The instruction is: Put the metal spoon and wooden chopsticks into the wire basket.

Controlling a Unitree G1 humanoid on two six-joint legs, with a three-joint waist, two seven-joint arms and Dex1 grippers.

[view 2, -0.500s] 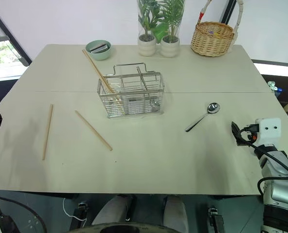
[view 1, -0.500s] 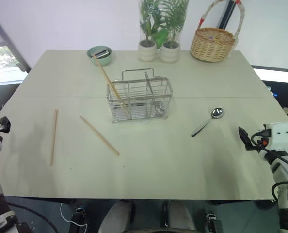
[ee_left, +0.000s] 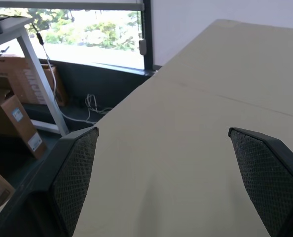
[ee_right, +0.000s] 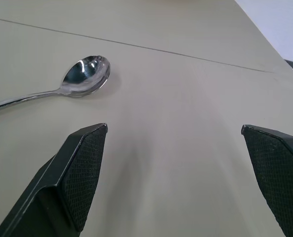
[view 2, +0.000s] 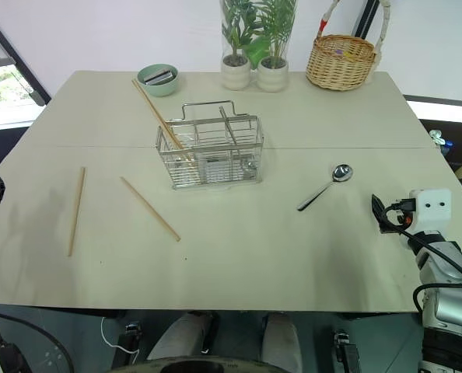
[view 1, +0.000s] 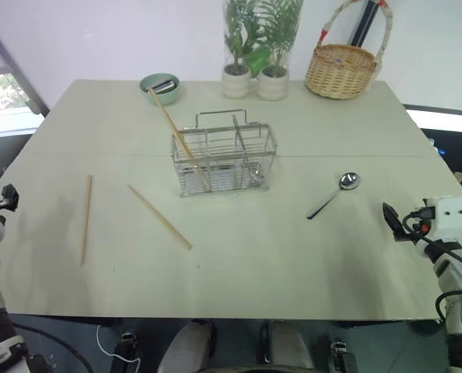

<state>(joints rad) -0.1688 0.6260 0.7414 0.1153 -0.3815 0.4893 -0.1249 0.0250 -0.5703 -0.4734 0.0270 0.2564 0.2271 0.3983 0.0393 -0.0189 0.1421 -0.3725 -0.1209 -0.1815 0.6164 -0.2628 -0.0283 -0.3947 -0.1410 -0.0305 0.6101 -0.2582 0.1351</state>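
The right gripper sits low over the near right edge of the table. Its two black fingers are spread wide apart and hold nothing. The left gripper is at the table's left edge, also wide open and empty.

Two wooden chopsticks lie flat on the left part of the table, apart from each other. The metal spoon lies on the right, just ahead of the right gripper.

Farther back, in the middle, stands the wire basket. One chopstick leans inside it, tilted to the left.

I can read no words anywhere.
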